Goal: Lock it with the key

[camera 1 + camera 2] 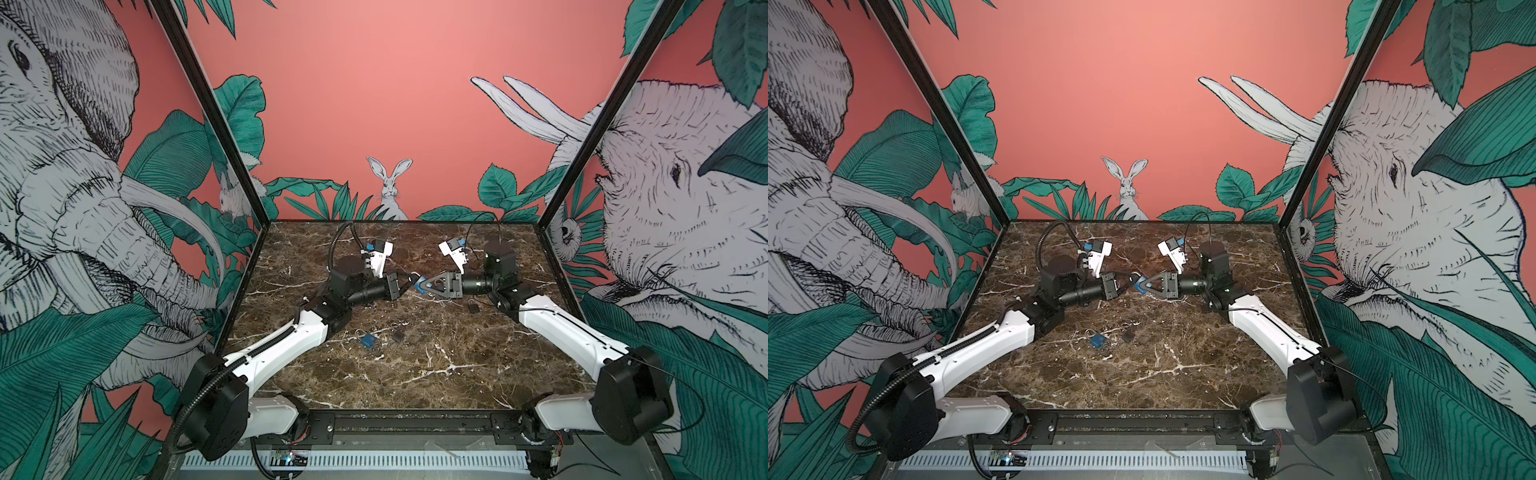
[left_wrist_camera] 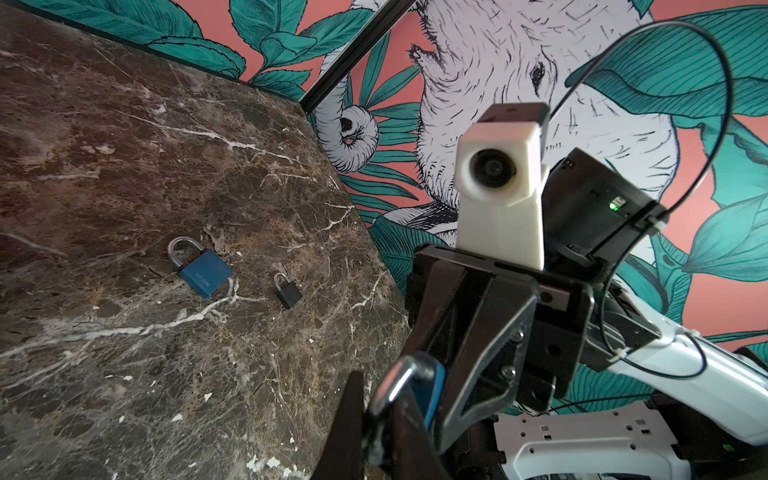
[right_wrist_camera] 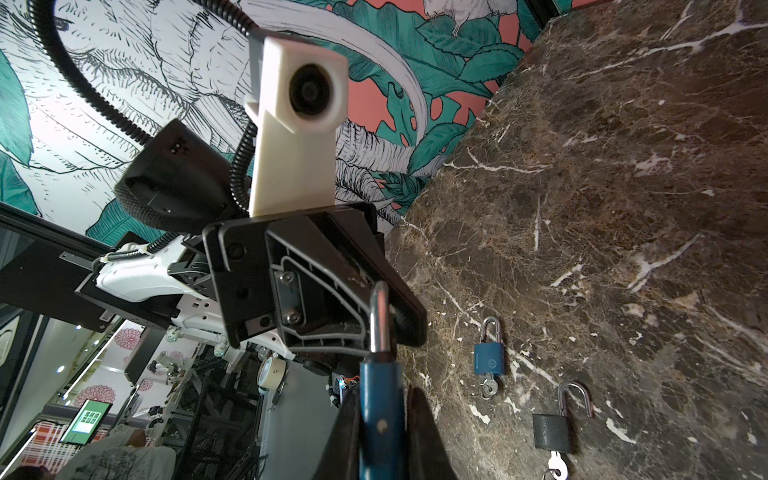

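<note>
A blue padlock (image 3: pixel 380 399) hangs in the air over the middle of the marble table, between the two grippers, which meet tip to tip in both top views. My right gripper (image 3: pixel 380 432) is shut on its blue body (image 1: pixel 417 288). My left gripper (image 2: pixel 380 415) is shut on its steel shackle (image 2: pixel 397 376), whose silver bar (image 3: pixel 379 320) runs from the body into the left fingers. The held padlock's keyhole end is hidden and I see no key in it.
On the table (image 1: pixel 415 374) nearer the front lie a second blue padlock (image 1: pixel 368 340) with a key (image 3: pixel 486 388) in it and a black padlock (image 1: pixel 398 336), its shackle open, with a key (image 3: pixel 555 463). Another black padlock (image 1: pixel 473 306) lies under the right arm.
</note>
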### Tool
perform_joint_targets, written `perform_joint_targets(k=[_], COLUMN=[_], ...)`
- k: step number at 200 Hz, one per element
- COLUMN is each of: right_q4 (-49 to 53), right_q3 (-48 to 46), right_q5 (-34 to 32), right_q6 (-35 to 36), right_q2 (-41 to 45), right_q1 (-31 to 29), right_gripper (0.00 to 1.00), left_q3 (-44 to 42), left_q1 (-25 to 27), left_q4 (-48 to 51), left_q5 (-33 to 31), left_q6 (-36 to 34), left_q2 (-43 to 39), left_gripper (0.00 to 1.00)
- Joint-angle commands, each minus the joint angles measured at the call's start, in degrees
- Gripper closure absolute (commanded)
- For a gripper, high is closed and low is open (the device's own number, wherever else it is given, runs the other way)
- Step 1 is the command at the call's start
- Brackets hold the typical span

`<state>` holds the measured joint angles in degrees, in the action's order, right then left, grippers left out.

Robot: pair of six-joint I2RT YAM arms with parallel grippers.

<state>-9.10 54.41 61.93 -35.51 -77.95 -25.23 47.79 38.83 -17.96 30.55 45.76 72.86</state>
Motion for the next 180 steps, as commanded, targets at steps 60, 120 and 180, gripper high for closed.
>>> perform_joint_targets(k=[60, 120, 180], right_q4=[-11.6, -15.2, -50.2], right_q3=[0.0, -4.1, -13.8], right_q5=[-8.0, -9.9, -3.6], right_q6=[-0.4, -2.4, -27.2], right_q2=[1.6, 1.5, -2.0], right_q1=[-1.4, 0.2, 8.1], right_gripper=[1.00, 0.61, 0.50], left_q3=[0.9, 3.3, 6.0], left_q1=[5.0, -2.8, -5.2], left_q4=[5.3, 3.3, 7.7], left_q5=[7.7, 6.4, 2.4], left_q6=[-4.2, -2.8, -5.6], left_q2=[-1.0, -2.8, -6.1], left_gripper=[1.00, 1.00, 1.00])
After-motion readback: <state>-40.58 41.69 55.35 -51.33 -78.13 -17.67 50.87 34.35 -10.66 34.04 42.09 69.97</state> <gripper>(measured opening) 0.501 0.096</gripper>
